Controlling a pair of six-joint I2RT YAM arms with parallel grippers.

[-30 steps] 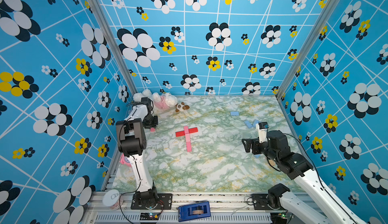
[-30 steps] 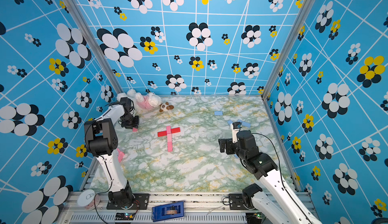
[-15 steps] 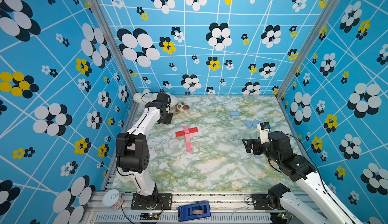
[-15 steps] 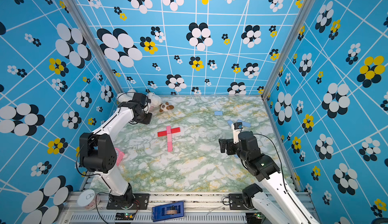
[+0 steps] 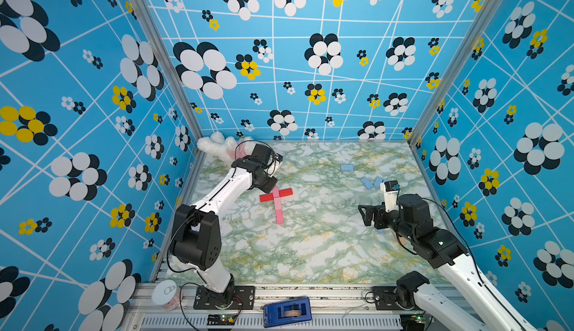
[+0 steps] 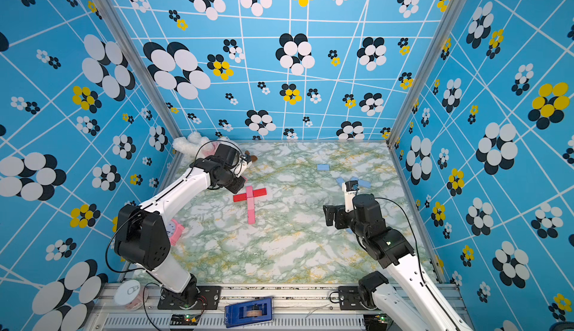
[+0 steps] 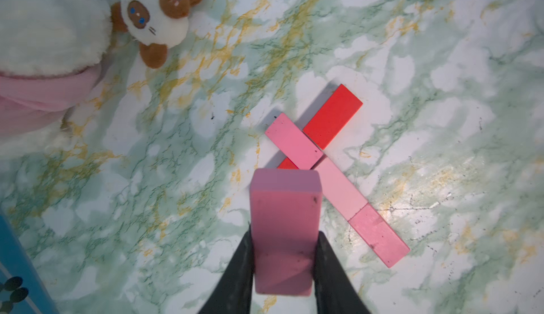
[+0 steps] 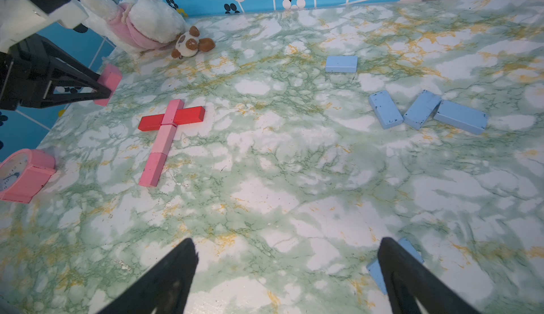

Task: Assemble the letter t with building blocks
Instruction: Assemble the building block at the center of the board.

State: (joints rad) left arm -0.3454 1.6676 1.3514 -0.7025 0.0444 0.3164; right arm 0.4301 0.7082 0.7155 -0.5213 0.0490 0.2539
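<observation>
A cross of building blocks lies mid-table: a red bar (image 5: 284, 193) (image 6: 257, 193) (image 8: 188, 114) crossed by a pink stem (image 5: 279, 213) (image 6: 251, 213) (image 8: 161, 143), whose top pink block (image 7: 293, 141) lies between two red blocks. My left gripper (image 7: 284, 239) is shut on another pink block (image 7: 284, 209) (image 8: 109, 80). It hovers just off the cross's upper left end (image 5: 269, 187). My right gripper (image 8: 288, 249) (image 5: 366, 216) stands open over bare table at the right, nothing between its fingers. Several light blue blocks (image 8: 385, 109) (image 5: 368, 183) lie beyond it, one beside a finger (image 8: 373, 271).
A white-and-pink plush (image 5: 217, 144) (image 8: 138, 21) and a small brown-and-white plush (image 7: 153, 18) sit in the far left corner. A pink alarm clock (image 6: 175, 230) (image 8: 23, 174) stands by the left wall. Blue patterned walls enclose three sides.
My left arm has swung from the left wall out toward the cross, carrying the pink block. The right arm has barely moved.
</observation>
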